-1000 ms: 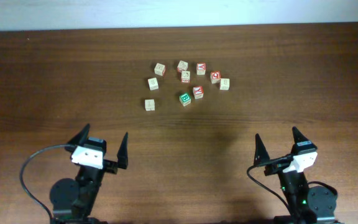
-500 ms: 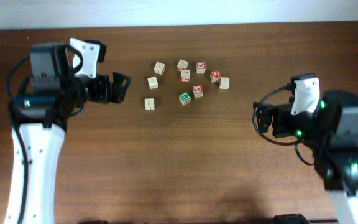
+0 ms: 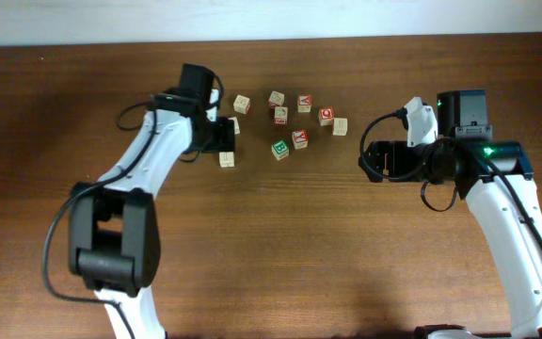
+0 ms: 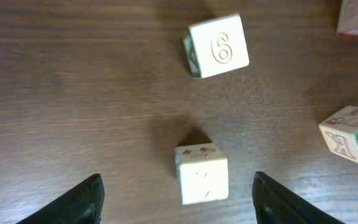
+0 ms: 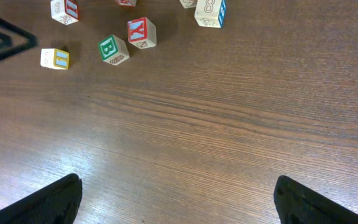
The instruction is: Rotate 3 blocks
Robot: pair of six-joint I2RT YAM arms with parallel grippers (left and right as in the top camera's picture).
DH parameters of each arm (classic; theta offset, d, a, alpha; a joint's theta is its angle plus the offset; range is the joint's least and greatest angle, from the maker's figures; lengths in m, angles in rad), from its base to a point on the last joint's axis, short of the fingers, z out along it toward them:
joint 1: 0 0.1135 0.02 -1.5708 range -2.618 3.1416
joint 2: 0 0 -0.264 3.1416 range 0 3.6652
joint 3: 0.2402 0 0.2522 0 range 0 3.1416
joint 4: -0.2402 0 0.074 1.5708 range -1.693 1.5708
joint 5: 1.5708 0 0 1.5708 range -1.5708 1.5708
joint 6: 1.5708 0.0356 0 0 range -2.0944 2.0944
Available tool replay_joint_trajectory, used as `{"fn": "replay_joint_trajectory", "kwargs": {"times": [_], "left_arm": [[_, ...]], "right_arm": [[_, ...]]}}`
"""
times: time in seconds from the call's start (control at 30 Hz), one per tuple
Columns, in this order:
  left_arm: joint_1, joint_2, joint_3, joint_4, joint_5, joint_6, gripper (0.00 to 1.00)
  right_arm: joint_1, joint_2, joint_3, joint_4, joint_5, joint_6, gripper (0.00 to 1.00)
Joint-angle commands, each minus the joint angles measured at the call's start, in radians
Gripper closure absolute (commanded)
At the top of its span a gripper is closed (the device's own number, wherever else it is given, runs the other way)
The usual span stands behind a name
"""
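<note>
My left gripper [image 4: 176,180] has come in from the left side of the overhead view. Now it is at the pale tan block [image 4: 202,174], at the lower left of the group. Its jaws are spread, one on each side of that block, and they do not touch it. My right gripper [image 5: 176,186] has slid a bit up and left. It is spread wide over the bare table [image 5: 197,124] and holds nothing. No block has moved. The green B block [image 5: 114,50] and the red Y block [image 5: 142,32] sit close together, right of the pale one.
</note>
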Motion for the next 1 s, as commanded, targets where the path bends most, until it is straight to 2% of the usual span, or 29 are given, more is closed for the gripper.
{"fn": "replay_joint_trajectory", "kwargs": {"times": [0.0,0.17,0.27,0.3,0.33,0.43,0.53,0.63,0.77,0.87,0.97], "left_arm": [[-0.037,0.097,0.012,0.042,0.015,-0.021,0.27],[-0.061,0.141,0.006,0.053,-0.072,-0.044,0.42],[-0.068,0.142,0.006,0.053,-0.071,-0.044,0.63],[-0.068,0.142,0.006,0.049,-0.071,-0.044,0.74],[-0.068,0.142,0.006,0.037,-0.071,-0.044,0.77],[-0.068,0.142,0.006,-0.028,-0.071,-0.044,0.78],[-0.068,0.141,0.039,-0.131,-0.071,-0.044,0.85],[-0.068,0.141,0.058,-0.322,-0.063,-0.048,0.84],[-0.068,0.121,0.058,-0.402,-0.041,-0.056,0.85],[-0.093,0.005,0.058,-0.439,-0.047,-0.061,0.87],[-0.164,-0.159,0.049,-0.480,-0.072,-0.119,0.83]], "right_arm": [[-0.003,0.002,0.014,-0.007,-0.012,-0.001,0.01],[-0.003,0.002,0.014,-0.007,-0.012,-0.001,0.01],[-0.003,0.002,0.014,-0.007,-0.009,-0.001,0.01],[-0.003,0.002,0.014,-0.007,-0.008,-0.002,0.01],[-0.003,0.002,0.014,-0.007,-0.008,-0.002,0.01],[-0.003,0.002,0.014,-0.007,-0.009,-0.002,0.01],[-0.003,0.002,0.014,-0.008,-0.009,-0.002,0.01],[-0.003,0.002,0.014,-0.010,-0.009,-0.002,0.01],[-0.003,0.002,0.014,-0.010,-0.008,-0.005,0.01],[-0.003,0.002,0.014,-0.010,-0.008,-0.005,0.01],[-0.003,0.002,0.014,-0.009,-0.005,-0.005,0.01]]}}
